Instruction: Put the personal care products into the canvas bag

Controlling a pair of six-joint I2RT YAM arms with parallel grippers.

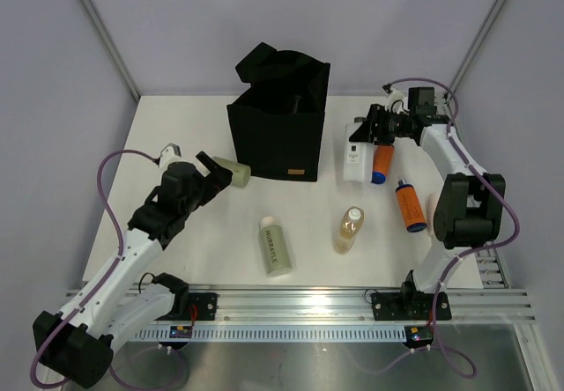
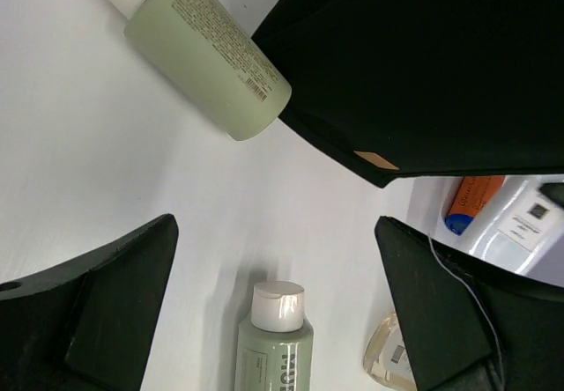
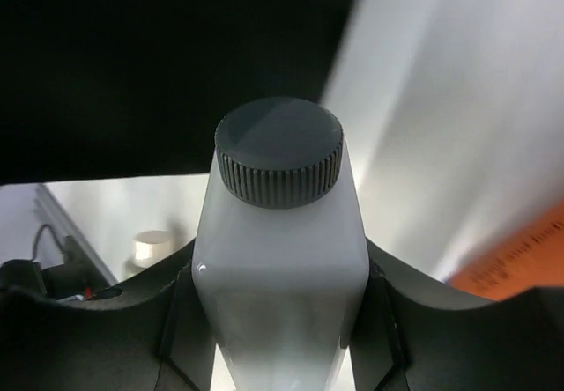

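The black canvas bag (image 1: 280, 118) stands at the table's back centre. My left gripper (image 1: 214, 173) is open and empty, its tips next to an olive-green bottle (image 1: 234, 173) lying by the bag's left side; this bottle also shows in the left wrist view (image 2: 207, 52). A second olive-green bottle (image 1: 275, 247) lies in front, between the open jaws in the left wrist view (image 2: 278, 343). My right gripper (image 1: 363, 133) is shut on the white bottle (image 1: 355, 155) with a dark grey cap (image 3: 280, 153), just right of the bag. An amber bottle (image 1: 348, 230) and two orange tubes (image 1: 382, 164) (image 1: 409, 206) lie on the table.
The white table (image 1: 176, 127) is bounded by walls at left, right and back. A metal rail (image 1: 308, 307) runs along the near edge. The bag's floppy top edge (image 1: 260, 61) rises at its back left. The right arm's elbow (image 1: 467, 202) stands over the right side.
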